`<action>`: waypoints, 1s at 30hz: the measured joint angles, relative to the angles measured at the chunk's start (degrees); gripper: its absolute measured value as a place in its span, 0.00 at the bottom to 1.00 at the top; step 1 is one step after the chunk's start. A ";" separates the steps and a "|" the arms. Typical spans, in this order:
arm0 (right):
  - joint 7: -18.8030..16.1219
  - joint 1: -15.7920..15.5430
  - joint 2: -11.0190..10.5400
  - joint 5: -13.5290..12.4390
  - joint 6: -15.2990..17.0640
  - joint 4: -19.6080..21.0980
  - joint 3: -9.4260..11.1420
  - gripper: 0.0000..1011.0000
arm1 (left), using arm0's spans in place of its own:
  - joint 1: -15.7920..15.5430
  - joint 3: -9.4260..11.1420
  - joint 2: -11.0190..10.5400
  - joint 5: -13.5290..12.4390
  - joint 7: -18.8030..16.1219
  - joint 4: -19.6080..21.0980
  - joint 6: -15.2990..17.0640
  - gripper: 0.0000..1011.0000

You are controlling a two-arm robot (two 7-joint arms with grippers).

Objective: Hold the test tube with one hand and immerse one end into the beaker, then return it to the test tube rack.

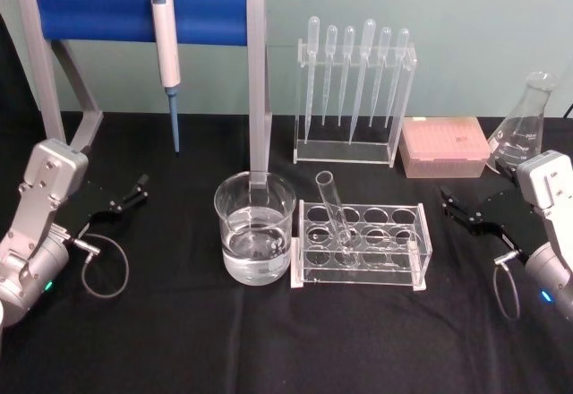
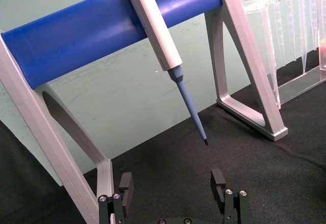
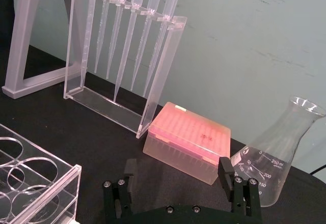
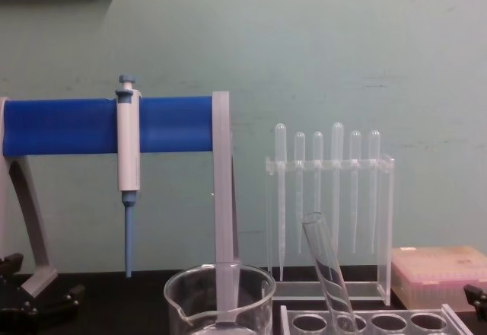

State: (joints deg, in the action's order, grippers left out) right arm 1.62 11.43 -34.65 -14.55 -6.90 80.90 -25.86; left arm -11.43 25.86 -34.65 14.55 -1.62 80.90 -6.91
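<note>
Test tube (image 1: 336, 213), tilted in rack (image 1: 421, 233): we judge it light, slick, brittle; pinch gently below rim. Left gripper (image 1: 136, 192), right gripper (image 1: 450, 206) flank it, spread.

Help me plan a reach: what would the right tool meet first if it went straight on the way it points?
Probably the pink box, dead ahead of the open right tool in its wrist view; the flask stands off to one side. Depth is unclear.

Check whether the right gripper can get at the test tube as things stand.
Probably yes. The right gripper sits open beside the rack, at its right end, and the test tube leans up out of a left-hand hole with its upper part bare; nothing stands between them.
</note>
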 joint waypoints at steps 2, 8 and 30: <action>0.00 0.00 0.00 0.00 0.00 0.00 0.00 0.99 | 0.00 0.00 0.00 0.00 0.00 0.00 0.00 0.99; 0.00 0.00 0.00 0.00 0.00 0.00 0.00 0.99 | 0.00 0.00 0.00 0.00 0.00 0.00 0.00 0.99; 0.00 0.00 0.00 0.00 0.00 0.00 0.00 0.99 | 0.00 0.00 0.00 0.00 0.00 0.00 0.00 0.99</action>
State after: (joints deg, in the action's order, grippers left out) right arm 1.62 11.43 -34.65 -14.55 -6.90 80.90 -25.86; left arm -11.43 25.86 -34.65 14.55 -1.62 80.90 -6.91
